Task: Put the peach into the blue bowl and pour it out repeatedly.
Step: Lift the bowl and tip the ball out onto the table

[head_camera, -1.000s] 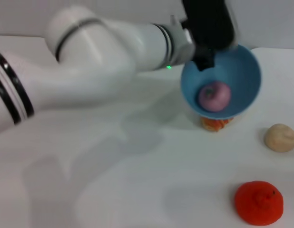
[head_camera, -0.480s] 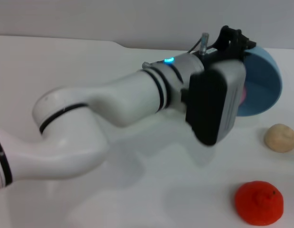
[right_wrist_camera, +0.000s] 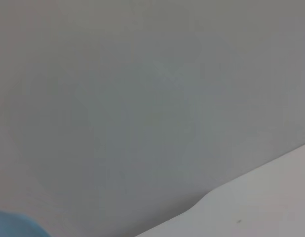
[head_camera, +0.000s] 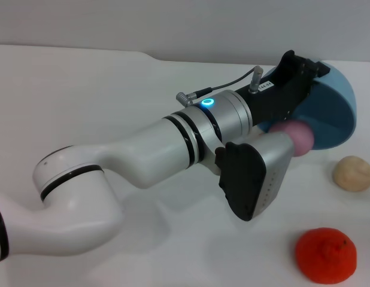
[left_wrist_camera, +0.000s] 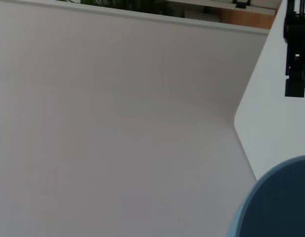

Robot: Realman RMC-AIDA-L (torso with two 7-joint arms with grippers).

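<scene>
1. Peach (head_camera: pixel 299 139) sits at the mouth of the tipped blue bowl (head_camera: pixel 334 116), at the far right of the white table (head_camera: pixel 83 107).
2. The left gripper (head_camera: pixel 302 75) holds the bowl by its rim, turned on its side; the fingers are shut on it.
3. A beige lump (head_camera: pixel 353 173) lies just right of the bowl, and an orange-red bumpy fruit (head_camera: pixel 325 255) nearer.
4. The right gripper is out of sight.

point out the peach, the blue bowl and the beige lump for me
peach (head_camera: pixel 297 137): head view, on its pink side showing beside the arm.
blue bowl (head_camera: pixel 337 113): head view, on its outer wall.
beige lump (head_camera: pixel 353 173): head view, on its middle.
</scene>
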